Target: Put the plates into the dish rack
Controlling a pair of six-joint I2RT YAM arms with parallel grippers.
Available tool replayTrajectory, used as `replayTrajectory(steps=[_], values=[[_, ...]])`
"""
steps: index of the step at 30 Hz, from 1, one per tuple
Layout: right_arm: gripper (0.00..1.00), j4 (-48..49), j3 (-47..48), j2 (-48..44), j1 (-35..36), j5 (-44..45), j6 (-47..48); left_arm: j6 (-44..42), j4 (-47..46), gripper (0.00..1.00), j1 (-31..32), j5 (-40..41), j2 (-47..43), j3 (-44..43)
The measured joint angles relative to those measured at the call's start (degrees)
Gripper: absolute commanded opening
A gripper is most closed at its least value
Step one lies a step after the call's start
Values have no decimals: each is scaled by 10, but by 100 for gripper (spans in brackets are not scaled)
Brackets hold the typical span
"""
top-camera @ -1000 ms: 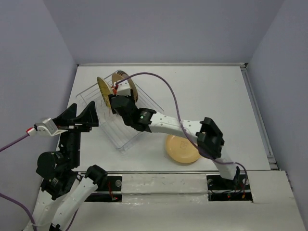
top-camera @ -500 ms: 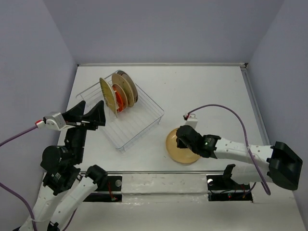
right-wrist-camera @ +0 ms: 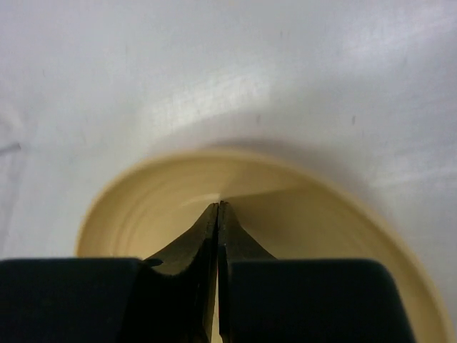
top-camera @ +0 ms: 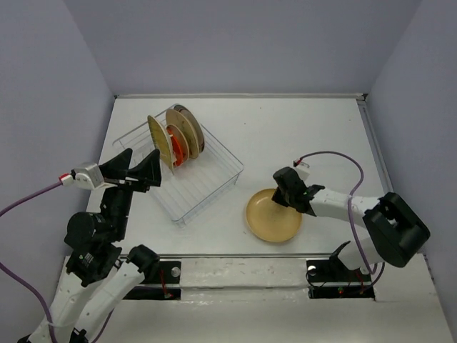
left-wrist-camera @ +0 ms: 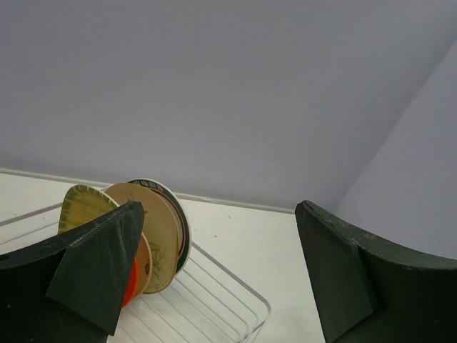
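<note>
At least five plates [top-camera: 176, 136] stand in the dish rack [top-camera: 211, 180], one tan plate [top-camera: 270, 220] lies unloaded on the surface [top-camera: 321, 136] beneath the right claw [right-wrist-camera: 218, 207], shut empty; the left claw [top-camera: 139, 170] hangs open.

The right gripper [top-camera: 283, 199] is no longer over the dish rack [top-camera: 214, 179] at upper left. It now sits at the upper-right rim of the tan plate [top-camera: 270, 223] in the lower centre, jaws closed together. The left gripper [top-camera: 137, 171] is slightly further right.
</note>
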State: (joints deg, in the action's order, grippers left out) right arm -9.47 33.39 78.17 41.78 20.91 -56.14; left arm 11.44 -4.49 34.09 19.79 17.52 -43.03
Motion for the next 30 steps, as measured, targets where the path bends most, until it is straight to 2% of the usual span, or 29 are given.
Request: replayTrajectory(steps=[5,9,10,11,15,16,17,19,20,23,26,30], values=[[7,80,59,91,-103,-20,44,0,-1,99,0,-2,0,0],[7,99,132,159,-162,-23,89,0,-1,99,3,-2,0,0],[10,101,154,167,-170,-26,101,0,-1,99,4,-2,0,0],[17,102,170,168,-177,-31,110,0,-1,99,4,-2,0,0],[38,109,207,142,-183,-56,145,0,-1,99,5,-1,0,0],[43,108,202,127,-184,-62,150,0,-1,99,6,-1,0,0],[51,107,196,108,-185,-64,154,0,-1,99,7,-2,-1,0],[58,113,158,53,-197,-83,159,0,-1,99,7,-2,-1,1],[65,114,131,21,-211,-90,157,0,-1,99,7,-3,-1,0],[75,115,57,-44,-279,-119,145,0,-2,99,7,-3,-1,1],[75,101,-18,-87,-352,-140,129,0,-2,99,7,-3,-1,1],[72,84,-68,-102,-376,-184,117,0,-2,99,7,-3,-2,1]])
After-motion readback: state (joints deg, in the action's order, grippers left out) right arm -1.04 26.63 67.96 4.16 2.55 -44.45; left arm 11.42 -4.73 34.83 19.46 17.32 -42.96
